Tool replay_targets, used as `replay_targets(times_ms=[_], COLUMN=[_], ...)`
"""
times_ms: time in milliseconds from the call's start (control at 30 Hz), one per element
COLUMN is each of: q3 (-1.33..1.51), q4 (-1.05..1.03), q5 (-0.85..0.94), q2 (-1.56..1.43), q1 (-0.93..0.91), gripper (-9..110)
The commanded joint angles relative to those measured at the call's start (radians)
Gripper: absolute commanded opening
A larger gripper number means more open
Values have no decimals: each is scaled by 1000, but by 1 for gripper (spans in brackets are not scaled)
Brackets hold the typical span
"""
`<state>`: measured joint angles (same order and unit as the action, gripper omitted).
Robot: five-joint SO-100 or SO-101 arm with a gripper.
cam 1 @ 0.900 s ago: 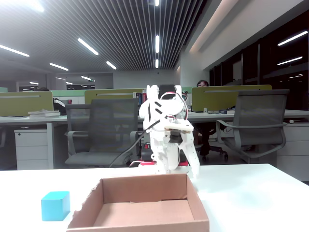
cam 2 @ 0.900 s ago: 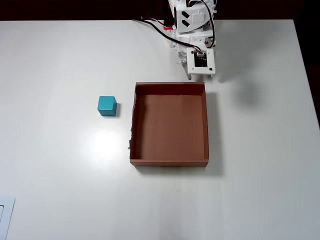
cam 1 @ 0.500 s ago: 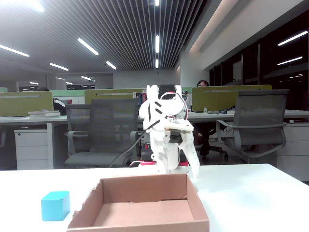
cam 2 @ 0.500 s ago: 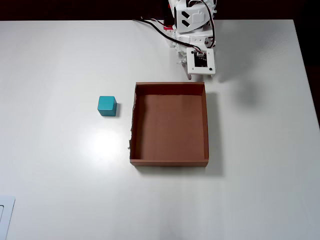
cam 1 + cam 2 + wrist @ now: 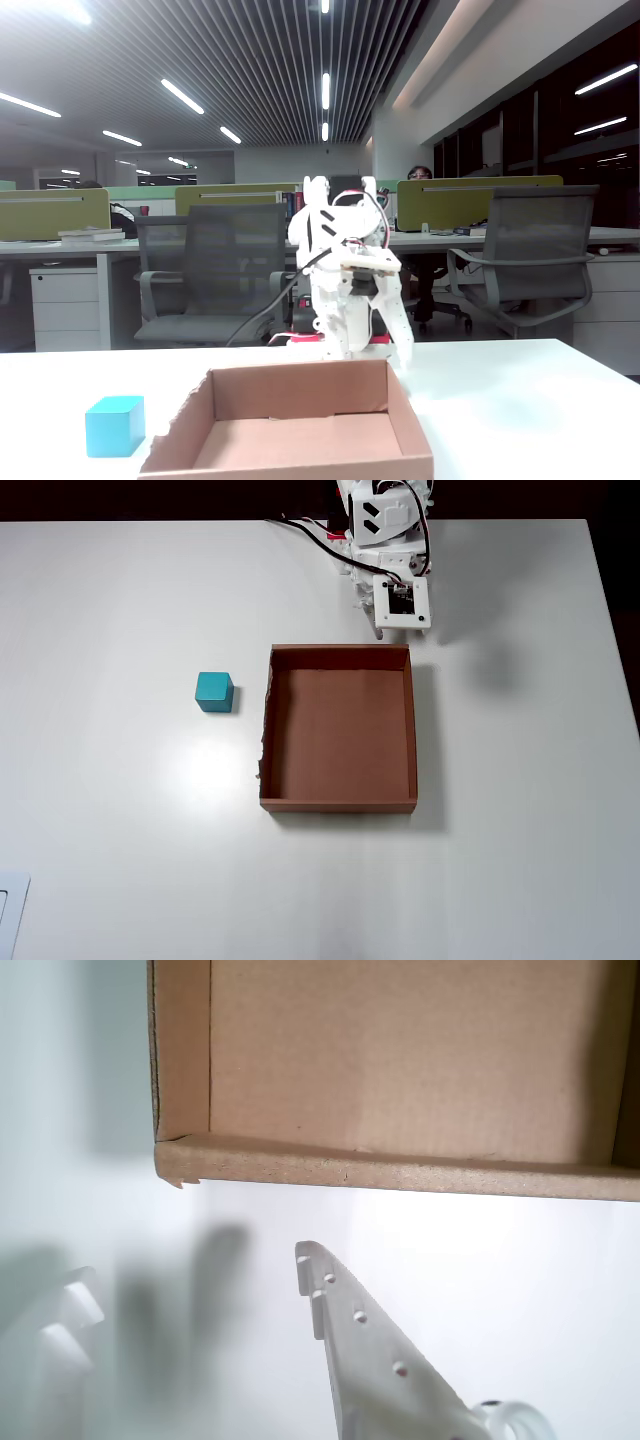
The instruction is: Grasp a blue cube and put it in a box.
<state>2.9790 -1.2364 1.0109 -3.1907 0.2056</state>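
In the wrist view, the near wall of the box runs across the upper frame, its bare cardboard floor behind it. Below it, over the white table, the gripper shows one toothed finger at centre and a blurred one at lower left – jaws parted, nothing between them.

In the fixed view, the white arm stands folded behind the box. The blue cube sits on the table left of the box, apart from it.

In the overhead view, the cube rests well left of the box's left wall – the arm crouches at the table's far edge, its head just beyond the box's far wall.
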Motion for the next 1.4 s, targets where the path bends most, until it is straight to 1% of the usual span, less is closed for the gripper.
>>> replay_targets(times_ms=[0, 1367], q3=[-6, -6], q4=[-5, 2], q5=[-2, -15], q2=[8, 8], q1=[-3, -2], gripper=[25, 26])
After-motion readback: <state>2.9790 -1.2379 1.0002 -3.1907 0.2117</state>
